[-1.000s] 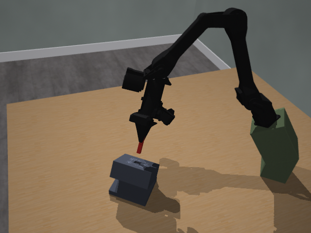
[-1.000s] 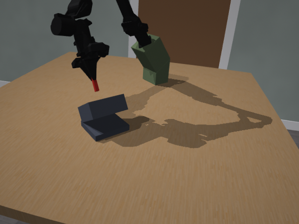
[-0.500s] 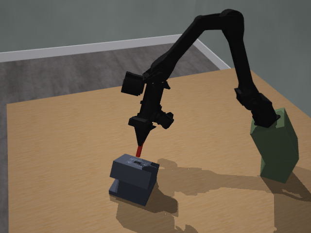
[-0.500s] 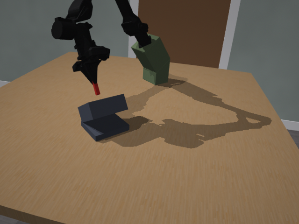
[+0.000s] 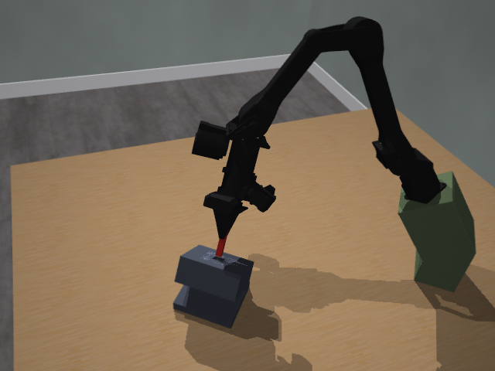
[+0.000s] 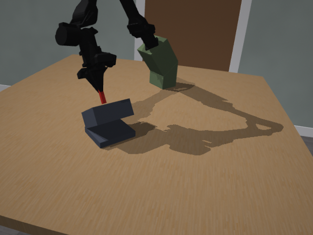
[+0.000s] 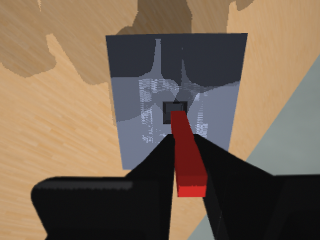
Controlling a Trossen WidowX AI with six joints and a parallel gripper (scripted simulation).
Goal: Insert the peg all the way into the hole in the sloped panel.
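My gripper (image 5: 224,233) is shut on the red peg (image 5: 220,246) and holds it tilted, just above the dark blue-grey sloped panel (image 5: 213,265). The peg's lower tip meets the panel at its small square hole (image 5: 219,259). In the wrist view the peg (image 7: 186,155) runs from between my fingers up to the dark hole (image 7: 175,109), and its tip covers the hole's lower edge. From the exterior view the peg (image 6: 101,97) disappears behind the panel's (image 6: 107,113) top edge, below my gripper (image 6: 99,88). How deep the tip sits I cannot tell.
The panel stands on a dark base block (image 6: 111,131) on the wooden table. The arm is mounted on a green pedestal (image 5: 439,231) at the table's far side, also seen in the exterior view (image 6: 159,61). A brown door (image 6: 191,33) is behind.
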